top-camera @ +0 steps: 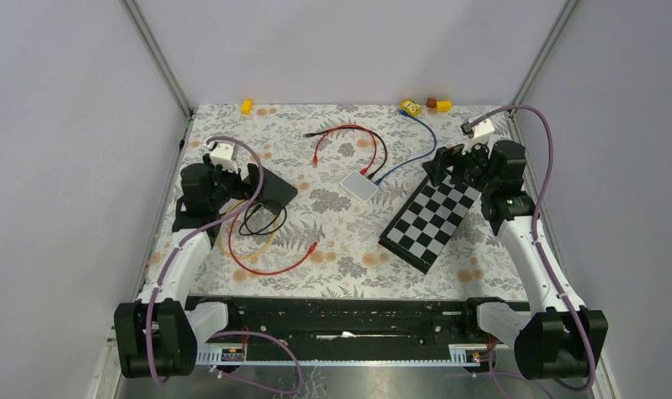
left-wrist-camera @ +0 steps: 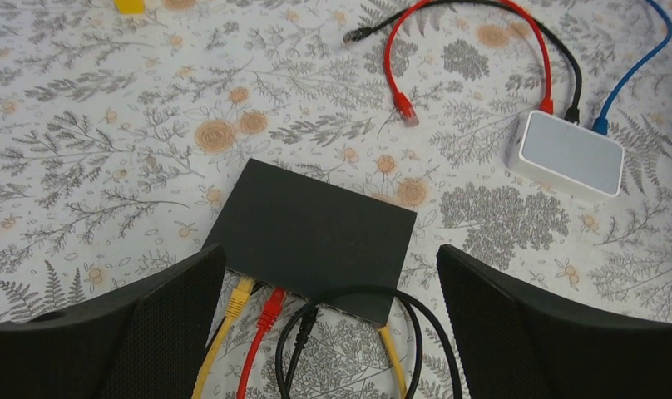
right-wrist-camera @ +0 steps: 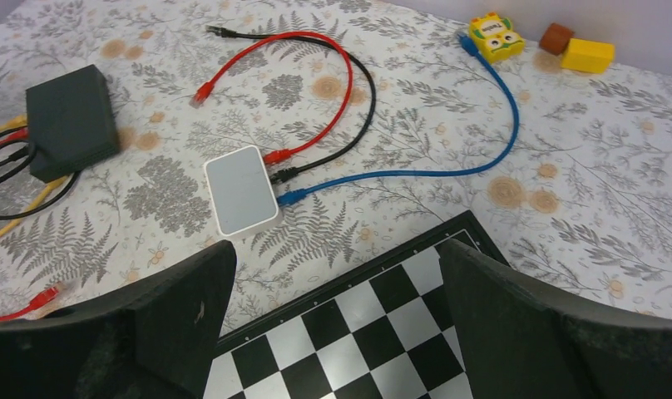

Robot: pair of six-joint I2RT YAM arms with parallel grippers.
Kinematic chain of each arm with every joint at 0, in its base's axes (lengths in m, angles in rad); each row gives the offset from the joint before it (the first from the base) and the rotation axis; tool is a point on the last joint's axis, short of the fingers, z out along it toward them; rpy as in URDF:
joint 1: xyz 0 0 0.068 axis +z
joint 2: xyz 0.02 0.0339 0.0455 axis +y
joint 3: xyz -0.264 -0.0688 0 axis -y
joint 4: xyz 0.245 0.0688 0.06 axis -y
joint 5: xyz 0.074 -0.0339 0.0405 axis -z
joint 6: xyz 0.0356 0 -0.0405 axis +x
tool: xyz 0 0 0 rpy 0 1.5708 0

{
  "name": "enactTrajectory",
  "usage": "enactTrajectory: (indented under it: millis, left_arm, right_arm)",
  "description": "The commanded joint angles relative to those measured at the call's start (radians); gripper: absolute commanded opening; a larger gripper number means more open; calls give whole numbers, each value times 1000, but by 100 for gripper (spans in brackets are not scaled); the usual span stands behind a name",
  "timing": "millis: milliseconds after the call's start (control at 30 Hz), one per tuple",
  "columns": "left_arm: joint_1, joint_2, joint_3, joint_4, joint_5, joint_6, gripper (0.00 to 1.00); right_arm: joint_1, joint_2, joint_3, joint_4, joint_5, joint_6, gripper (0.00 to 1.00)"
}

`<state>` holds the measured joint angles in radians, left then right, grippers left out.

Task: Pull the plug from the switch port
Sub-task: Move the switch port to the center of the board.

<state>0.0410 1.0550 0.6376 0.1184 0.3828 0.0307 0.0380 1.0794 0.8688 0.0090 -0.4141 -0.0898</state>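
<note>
A black switch (left-wrist-camera: 316,233) lies on the flowered cloth at the left. Yellow (left-wrist-camera: 241,291), red (left-wrist-camera: 270,306) and black (left-wrist-camera: 306,320) plugs sit in its near side, and a second yellow cable (left-wrist-camera: 385,332) enters at its right corner. My left gripper (left-wrist-camera: 331,253) hangs open high above the table near the black switch, touching nothing. A white switch (right-wrist-camera: 241,189) in the middle carries red (right-wrist-camera: 276,155), black (right-wrist-camera: 283,174) and blue (right-wrist-camera: 288,197) plugs. My right gripper (right-wrist-camera: 337,249) is open and holds nothing, above the chessboard's corner.
A chessboard (top-camera: 432,218) lies slanted at the right. Red and black cable loops (top-camera: 254,241) trail from the black switch (top-camera: 270,189) toward the near edge. Small toy blocks (top-camera: 411,106) stand along the back edge. Walls close both sides.
</note>
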Motion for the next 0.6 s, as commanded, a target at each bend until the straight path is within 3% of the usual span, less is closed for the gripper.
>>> enactTrajectory:
  millis: [0, 267, 567]
  left_arm:
    - [5, 32, 65, -35, 60, 39, 99]
    - [5, 60, 82, -68, 109, 33, 99]
    - [-2, 89, 118, -114, 121, 49, 98]
  right_arm:
    - [10, 26, -1, 47, -106, -4, 100]
    - [260, 266, 157, -113, 145, -106, 100]
    - [345, 594, 368, -255, 142, -233, 100]
